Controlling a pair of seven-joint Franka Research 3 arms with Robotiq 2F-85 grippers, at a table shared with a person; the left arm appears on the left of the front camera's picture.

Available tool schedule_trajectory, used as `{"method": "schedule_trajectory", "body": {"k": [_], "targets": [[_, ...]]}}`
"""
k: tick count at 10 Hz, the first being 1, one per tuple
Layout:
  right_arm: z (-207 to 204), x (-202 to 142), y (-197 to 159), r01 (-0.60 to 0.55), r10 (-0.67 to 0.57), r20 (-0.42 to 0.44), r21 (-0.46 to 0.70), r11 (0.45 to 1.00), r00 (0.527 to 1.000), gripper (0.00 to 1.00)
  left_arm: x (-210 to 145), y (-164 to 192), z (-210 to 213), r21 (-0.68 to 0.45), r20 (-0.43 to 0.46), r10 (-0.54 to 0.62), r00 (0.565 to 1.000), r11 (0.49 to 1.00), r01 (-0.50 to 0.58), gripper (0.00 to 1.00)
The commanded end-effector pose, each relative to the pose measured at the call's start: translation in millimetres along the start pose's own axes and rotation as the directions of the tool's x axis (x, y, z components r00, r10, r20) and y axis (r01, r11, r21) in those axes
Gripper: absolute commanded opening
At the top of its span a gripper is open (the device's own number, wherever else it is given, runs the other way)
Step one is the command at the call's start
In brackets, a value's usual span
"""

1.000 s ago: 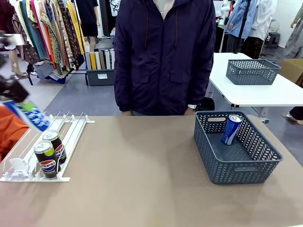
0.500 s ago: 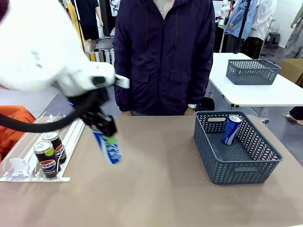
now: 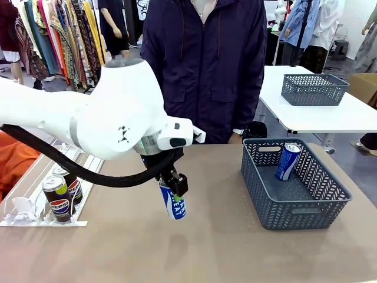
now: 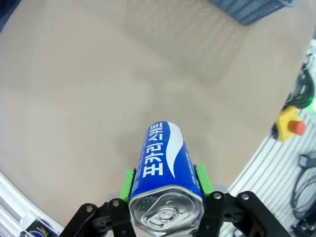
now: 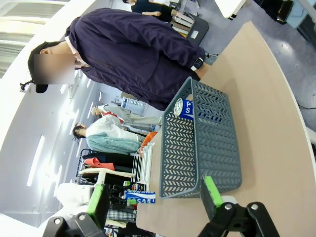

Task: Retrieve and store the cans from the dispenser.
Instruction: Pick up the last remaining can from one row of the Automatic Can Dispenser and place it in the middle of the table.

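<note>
At nine o'clock I see the low white-and-clear plastic rail dispenser, with two black Pepsi cans at its near end. At table centre, my left gripper clamps a tilted blue-and-white Pocari Sweat can over the tan tabletop. At three o'clock, a dark grey lattice plastic basket holds another blue can. My right gripper stands wide apart and empty.

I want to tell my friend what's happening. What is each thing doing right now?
left gripper: shut on the held can
held can: tilted, in the air above the table
right gripper: open, empty
basket: holds one can
basket can: leaning inside the basket
black cans: two, upright in the dispenser
dispenser: holds the black cans
</note>
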State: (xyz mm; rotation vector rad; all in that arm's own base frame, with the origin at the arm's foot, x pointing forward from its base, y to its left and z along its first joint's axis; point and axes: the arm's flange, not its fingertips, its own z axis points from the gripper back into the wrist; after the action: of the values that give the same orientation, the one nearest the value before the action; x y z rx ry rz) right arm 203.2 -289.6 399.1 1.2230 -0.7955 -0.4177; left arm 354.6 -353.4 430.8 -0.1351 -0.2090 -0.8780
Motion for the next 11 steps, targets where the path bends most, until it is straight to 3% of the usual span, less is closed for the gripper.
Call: {"method": "schedule_trajectory", "body": {"k": [1,10,11], "targets": [[-2,4,2,-0.027,0.026,0.021,0.016,1.0,0.999,1.0,15,1,-20,0.077,-0.043,0.013,0.999,0.997,-0.01,0.0],[-2,4,2,-0.027,0.026,0.021,0.016,1.0,0.999,1.0,28,6,-45,0.078,-0.035,-0.019,0.999,0.997,0.021,0.0],[-2,4,2,-0.027,0.026,0.021,0.016,1.0,0.999,1.0,27,4,-46,0.083,-0.045,-0.026,0.999,0.996,0.029,0.57]]}}
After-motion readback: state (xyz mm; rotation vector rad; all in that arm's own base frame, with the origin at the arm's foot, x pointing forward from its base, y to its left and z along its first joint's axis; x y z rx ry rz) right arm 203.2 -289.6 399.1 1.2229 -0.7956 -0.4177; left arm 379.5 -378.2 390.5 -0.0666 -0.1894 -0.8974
